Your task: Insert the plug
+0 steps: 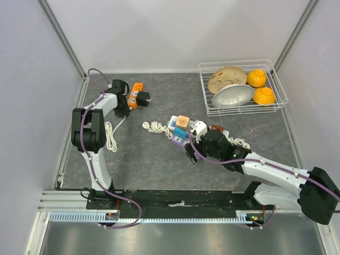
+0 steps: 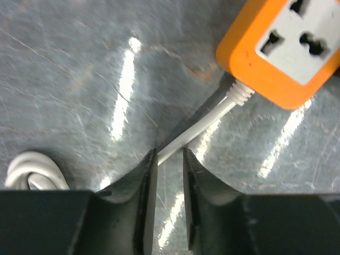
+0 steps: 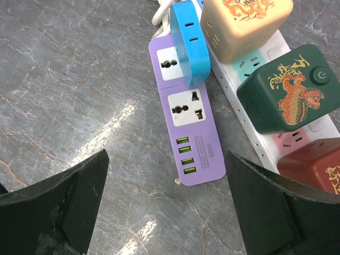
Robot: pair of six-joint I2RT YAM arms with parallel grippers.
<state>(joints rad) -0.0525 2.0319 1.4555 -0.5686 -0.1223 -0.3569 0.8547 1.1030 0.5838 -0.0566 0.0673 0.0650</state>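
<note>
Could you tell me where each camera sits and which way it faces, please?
Top external: above and behind the bases, looking down on the table; left arm and right arm show.
Left wrist: on the left arm, facing down at the orange strip and cable; own fingers at bottom.
Right wrist: on the right arm, facing down at the purple strip; own fingers wide apart.
Shared: top and left wrist show the orange strip; top and right wrist, the purple strip.

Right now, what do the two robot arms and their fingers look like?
Both the left arm and right arm have white links, black joints and a purple cable alongside. The fingers are black, tapered wedges; the right arm shows a small green light.
</note>
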